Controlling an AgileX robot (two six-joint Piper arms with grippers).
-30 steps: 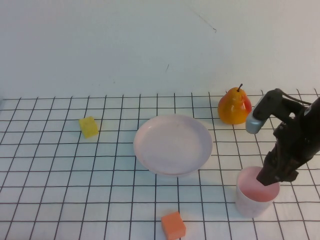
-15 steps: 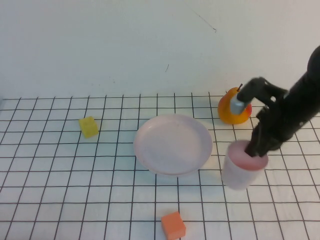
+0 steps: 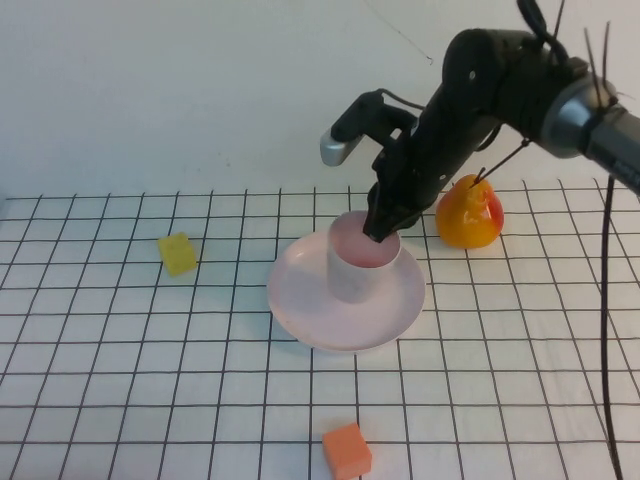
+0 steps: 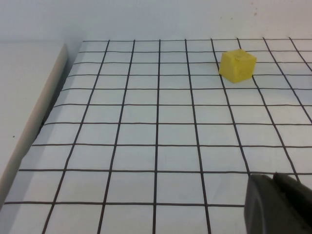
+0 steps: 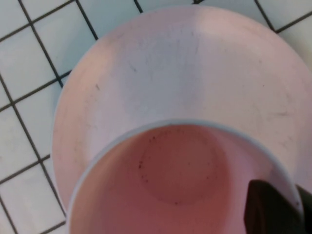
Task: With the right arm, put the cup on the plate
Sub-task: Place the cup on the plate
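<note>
An orange block (image 3: 346,450) sits low in the frame on the desk (image 3: 120,380), the left gripper (image 4: 280,204) idles well away from a yellow block (image 4: 237,65) with jaws I cannot tell, and mid-frame the right gripper (image 3: 385,222) pinches the cup (image 3: 362,258) rim over the plate (image 3: 300,300), ready to set it down, a pear (image 3: 468,213) behind

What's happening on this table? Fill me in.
The right gripper is shut on the rim of the cup, holding it upright over the middle of the plate; whether the cup's base rests on the plate cannot be told. A pear stands beside the plate, a yellow block lies on the robot's left and an orange block near the front edge. The left gripper is parked low over the table, away from the action.
</note>
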